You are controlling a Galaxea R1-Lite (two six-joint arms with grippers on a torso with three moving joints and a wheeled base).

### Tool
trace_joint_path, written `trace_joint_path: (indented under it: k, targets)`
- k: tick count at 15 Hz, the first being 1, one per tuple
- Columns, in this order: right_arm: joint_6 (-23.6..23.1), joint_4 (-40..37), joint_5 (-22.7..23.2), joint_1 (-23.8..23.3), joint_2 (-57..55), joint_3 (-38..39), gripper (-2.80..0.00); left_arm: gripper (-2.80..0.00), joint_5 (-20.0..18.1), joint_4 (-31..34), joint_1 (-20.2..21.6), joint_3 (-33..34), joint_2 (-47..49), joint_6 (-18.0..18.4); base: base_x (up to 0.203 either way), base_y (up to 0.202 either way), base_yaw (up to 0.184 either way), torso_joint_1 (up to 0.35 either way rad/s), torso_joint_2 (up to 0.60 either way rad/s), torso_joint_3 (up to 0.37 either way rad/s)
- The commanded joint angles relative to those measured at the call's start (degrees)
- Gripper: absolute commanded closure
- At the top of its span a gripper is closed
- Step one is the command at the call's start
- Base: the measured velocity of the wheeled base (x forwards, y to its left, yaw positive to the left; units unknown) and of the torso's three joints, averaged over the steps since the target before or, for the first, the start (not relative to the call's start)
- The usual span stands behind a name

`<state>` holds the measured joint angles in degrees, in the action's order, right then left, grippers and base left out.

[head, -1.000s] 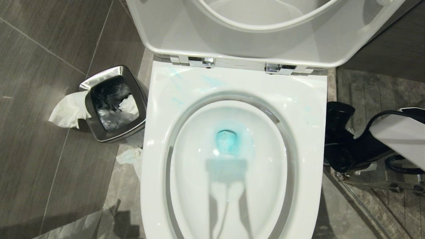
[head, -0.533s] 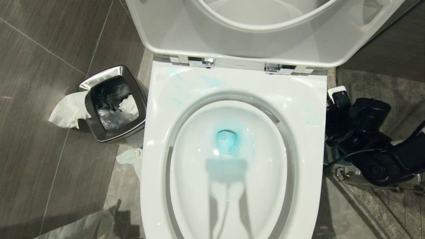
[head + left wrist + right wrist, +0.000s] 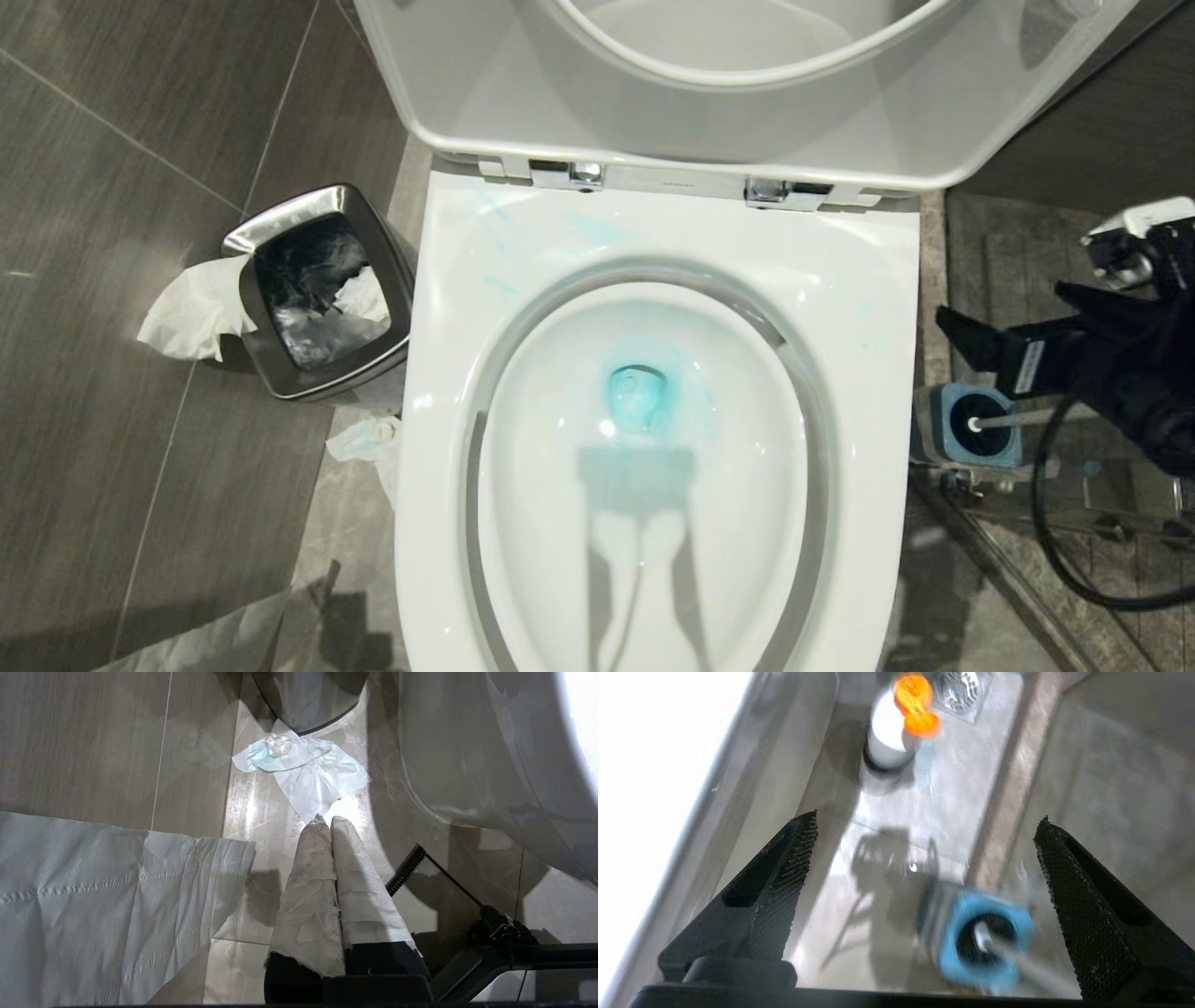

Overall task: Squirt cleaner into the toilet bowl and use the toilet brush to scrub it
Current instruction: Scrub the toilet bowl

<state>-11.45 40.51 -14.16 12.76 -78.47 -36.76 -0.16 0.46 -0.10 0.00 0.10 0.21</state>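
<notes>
The toilet bowl [image 3: 653, 448] stands open with seat and lid raised, a pool of blue cleaner liquid [image 3: 637, 397] at its drain and faint blue streaks on the rim near the chrome hinges [image 3: 569, 174]. On the floor just right of the bowl, the toilet brush [image 3: 1013, 419] sits in its blue-topped holder [image 3: 971, 427], handle leaning away to the right. The right gripper [image 3: 924, 868] hangs above that holder with its black textured jaws spread wide and nothing between them; beyond it the wrist view shows a blurred pale bottle with an orange cap [image 3: 896, 723] standing beside a floor drain [image 3: 961, 690]. The left gripper [image 3: 327, 823], fingers wrapped in white tape, is pressed closed and empty, low over the tiles near a crumpled tissue [image 3: 303, 772]. A steel bin [image 3: 317, 289] stuffed with paper stands left of the bowl
</notes>
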Motion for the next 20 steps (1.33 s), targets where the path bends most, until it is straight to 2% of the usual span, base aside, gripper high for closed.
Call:
trace_joint_path:
  k: [1, 3, 5, 9, 13, 15, 17, 20]
  targets:
    - [3.7, -21.0, -0.8, 0.7, 12.3, -4.6, -2.8, 0.0, 0.0, 0.1, -0.1, 0.1, 0.1, 0.0, 0.0, 0.0, 0.0, 0.0, 0.0, 0.0]
    - [5.2, -30.4, -1.1, 0.9, 13.3, -9.9, -2.8, 0.0, 0.0, 0.0, 0.0, 0.1, 0.1, 0.0, 0.0, 0.0, 0.0, 0.0, 0.0, 0.0]
    - [6.2, -38.3, -1.1, 1.4, 16.2, -11.1, -2.8, 0.0, 0.0, 0.0, 0.0, 0.1, 0.1, 0.0, 0.0, 0.0, 0.0, 0.0, 0.0, 0.0]
    - [11.7, -54.1, -1.1, 1.6, 19.2, -17.4, -2.8, 0.0, 0.0, 0.0, 0.0, 0.1, 0.1, 0.0, 0.0, 0.0, 0.0, 0.0, 0.0, 0.0]
    - [12.1, -56.8, -1.5, 1.6, 22.2, -17.8, -2.8, 0.0, 0.0, 0.0, 0.0, 0.1, 0.1, 0.0, 0.0, 0.0, 0.0, 0.0, 0.0, 0.0]
    - [11.9, -62.3, -1.8, 1.6, 23.2, -20.4, -2.8, 0.0, 0.0, 0.0, 0.0, 0.1, 0.1, 0.0, 0.0, 0.0, 0.0, 0.0, 0.0, 0.0]
    - [11.8, -70.9, -1.7, 1.6, 24.9, -23.9, -2.8, 0.0, 0.0, 0.0, 0.0, 0.1, 0.1, 0.0, 0.0, 0.0, 0.0, 0.0, 0.0, 0.0]
    - [13.7, -71.8, -1.4, 1.6, 27.1, -24.1, -2.8, 0.0, 0.0, 0.0, 0.0, 0.1, 0.1, 0.0, 0.0, 0.0, 0.0, 0.0, 0.0, 0.0]
